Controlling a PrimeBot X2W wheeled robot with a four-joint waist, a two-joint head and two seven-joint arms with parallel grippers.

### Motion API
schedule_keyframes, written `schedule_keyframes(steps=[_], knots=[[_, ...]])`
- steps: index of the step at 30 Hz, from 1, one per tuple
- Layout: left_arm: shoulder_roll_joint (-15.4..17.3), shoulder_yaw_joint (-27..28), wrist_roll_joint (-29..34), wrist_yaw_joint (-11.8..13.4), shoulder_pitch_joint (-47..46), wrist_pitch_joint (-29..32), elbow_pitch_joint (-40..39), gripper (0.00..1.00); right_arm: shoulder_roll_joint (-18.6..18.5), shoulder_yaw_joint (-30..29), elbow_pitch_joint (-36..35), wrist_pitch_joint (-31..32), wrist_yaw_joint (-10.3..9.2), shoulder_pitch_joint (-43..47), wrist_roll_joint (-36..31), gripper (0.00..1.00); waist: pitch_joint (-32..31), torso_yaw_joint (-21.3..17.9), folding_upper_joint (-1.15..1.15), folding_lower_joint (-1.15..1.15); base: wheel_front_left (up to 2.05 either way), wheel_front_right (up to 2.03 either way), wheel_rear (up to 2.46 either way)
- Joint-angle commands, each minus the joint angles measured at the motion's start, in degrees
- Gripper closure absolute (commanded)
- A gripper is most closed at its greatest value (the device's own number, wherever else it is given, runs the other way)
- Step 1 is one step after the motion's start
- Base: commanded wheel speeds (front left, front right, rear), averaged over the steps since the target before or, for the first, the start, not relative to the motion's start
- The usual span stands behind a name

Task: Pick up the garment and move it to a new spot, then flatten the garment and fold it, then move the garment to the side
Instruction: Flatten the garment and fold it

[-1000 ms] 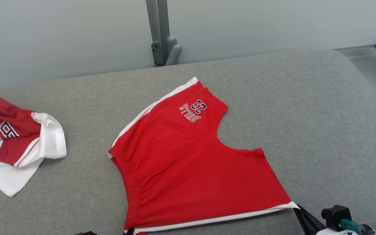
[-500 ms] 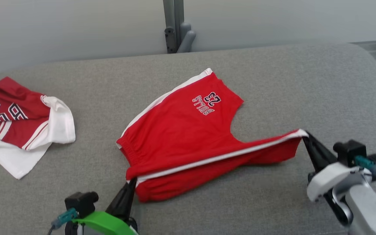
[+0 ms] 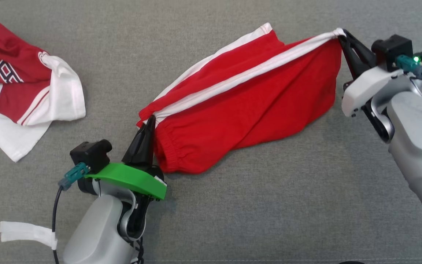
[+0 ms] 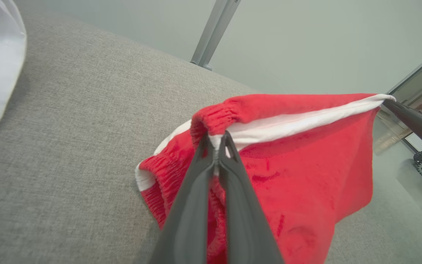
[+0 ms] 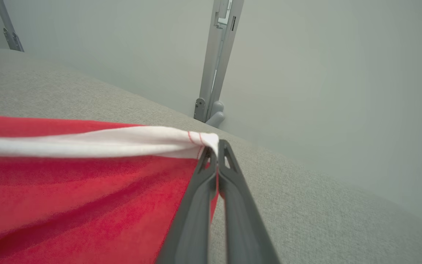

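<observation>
Spanning the work on every side, grey cushion (image 3: 269,205), with wide bare fabric along the near side and between the two arms in the head view. Crowded only at far left, by a crumpled red-and-white jersey (image 3: 24,84) lying well apart from the shorts (image 3: 255,106). Bounded at the back by a rounded cushion edge, seen in the right wrist view beyond the fingertips, then a pale wall (image 5: 324,73) and a grey post (image 5: 216,66) behind it. Pinched fully shut, left gripper (image 3: 151,120), on the waistband corner of the shorts where a white stripe (image 3: 240,77) begins; elastic bunched around the fingertips in the left wrist view. Pinched fully shut likewise, right gripper (image 3: 343,33), on the other end of that same stripe. Pulled taut between the two tips, running up and to the right across the head view, with the striped edge uppermost. Hanging below that line in a red drape, lower folds resting on the cushion just beside the left gripper; far half of the shorts lying behind the stripe. Set well apart, the two grippers: left one low in the head view, right one at the upper right.
</observation>
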Motion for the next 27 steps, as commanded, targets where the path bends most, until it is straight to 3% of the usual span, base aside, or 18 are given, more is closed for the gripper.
schedule_keyframes(steps=[1,6,10,20,21,22,23,24,27], knots=[[-0.38,0.14,0.88,0.14,-1.03,0.01,-0.1,1.0,0.06,0.49,0.67,-0.15,-0.1,-1.42,0.59,1.0,6.02,3.57,0.0,0.0,0.0,0.0,0.0],[-2.1,-0.51,1.13,0.14,-3.56,0.01,-0.08,1.0,0.15,4.32,5.46,-0.15,-0.1,-8.51,1.15,1.0,8.89,5.58,0.0,0.0,0.0,0.0,0.0],[-3.25,2.33,2.57,0.14,-4.1,0.01,-1.71,1.0,0.01,6.39,8.71,-0.15,-0.1,-12.58,1.39,1.0,10.53,7.26,0.0,0.0,0.0,0.0,0.0],[-3.86,2.01,2.73,0.14,-5.71,0.01,-2.31,1.0,-0.83,7.63,13.83,-0.16,-0.11,-18.29,1.96,1.0,12.9,9.78,0.0,0.0,0.0,0.0,0.0],[-3.87,1.6,2.28,0.14,-6.06,0.01,-2.48,0.89,-0.67,7.69,14.06,-0.16,-0.11,-18.46,1.92,0.92,13.09,9.82,0.0,0.0,0.0,0.0,0.0],[-3.89,0.85,2.29,0.14,-6.43,0.01,-2.57,0.64,-0.35,7.7,14.68,-0.16,-0.11,-18.35,2.22,0.24,13.22,9.82,0.0,0.0,0.0,0.0,0.0],[-3.89,0.29,2.45,0.14,-6.86,0.01,-2.83,0.18,0.08,7.85,15.32,-0.16,-0.1,-18.29,2.5,0.0,13.31,9.77,0.0,0.0,0.0,0.0,0.0],[-3.85,-0.09,2.29,0.14,-7.05,0.01,-2.87,0.0,0.37,7.97,15.68,-0.16,-0.1,-18.36,2.79,0.0,13.37,9.67,0.0,0.0,0.0,0.0,0.0],[-3.85,-0.33,2.23,0.14,-7.3,0.01,-2.87,0.0,0.91,7.96,16.24,-0.16,-0.1,-17.98,3.79,0.0,13.13,9.14,0.0,0.0,0.0,0.0,0.0]])
